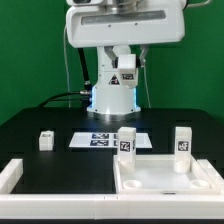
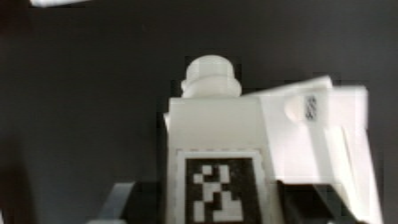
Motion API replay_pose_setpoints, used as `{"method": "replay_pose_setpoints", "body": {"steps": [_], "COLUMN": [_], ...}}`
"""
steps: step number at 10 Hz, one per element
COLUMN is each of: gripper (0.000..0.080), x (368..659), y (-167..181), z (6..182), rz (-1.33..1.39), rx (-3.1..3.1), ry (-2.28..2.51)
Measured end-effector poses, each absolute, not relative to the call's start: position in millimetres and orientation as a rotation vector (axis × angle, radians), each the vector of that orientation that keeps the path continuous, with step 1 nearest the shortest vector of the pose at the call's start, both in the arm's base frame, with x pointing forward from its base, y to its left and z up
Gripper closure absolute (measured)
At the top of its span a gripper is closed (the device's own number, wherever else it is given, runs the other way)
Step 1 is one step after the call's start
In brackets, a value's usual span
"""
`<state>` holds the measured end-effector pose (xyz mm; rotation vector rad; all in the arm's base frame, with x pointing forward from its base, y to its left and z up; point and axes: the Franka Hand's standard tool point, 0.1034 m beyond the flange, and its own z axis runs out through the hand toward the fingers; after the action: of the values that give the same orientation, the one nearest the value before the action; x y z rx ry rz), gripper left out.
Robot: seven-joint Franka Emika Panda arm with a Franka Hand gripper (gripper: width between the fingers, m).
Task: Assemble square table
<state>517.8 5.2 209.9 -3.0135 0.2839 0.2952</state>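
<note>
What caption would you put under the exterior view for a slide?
Robot arm behind a black table bearing three white tagged legs, the marker board and the square panel.

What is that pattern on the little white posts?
Each white leg carries a square tag of black-and-white blocks; the wrist view shows it best.

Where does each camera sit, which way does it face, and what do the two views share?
Exterior view: off the arm, facing the robot base across the black table; base and gripper hand show.
Wrist view: on the wrist, close on a tagged leg; the gripper fingers show at the bottom edge.
Shared: probably the square panel.
</note>
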Motion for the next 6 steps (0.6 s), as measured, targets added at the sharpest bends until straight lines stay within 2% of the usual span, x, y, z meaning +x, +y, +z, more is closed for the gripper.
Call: {"method": "replay_pose_setpoints", "body": {"steps": [3,4,6], "gripper": [0.0511,0.0511,0.0511], "x": [520,529,552], "y": [8,9,34], "z": [209.6,209.0,205.5], "rz": [-0.054,-0.204,-0.450], "rx": [-3.020,-3.018,-3.022], "ry": [0.298,0.308,0.388]}}
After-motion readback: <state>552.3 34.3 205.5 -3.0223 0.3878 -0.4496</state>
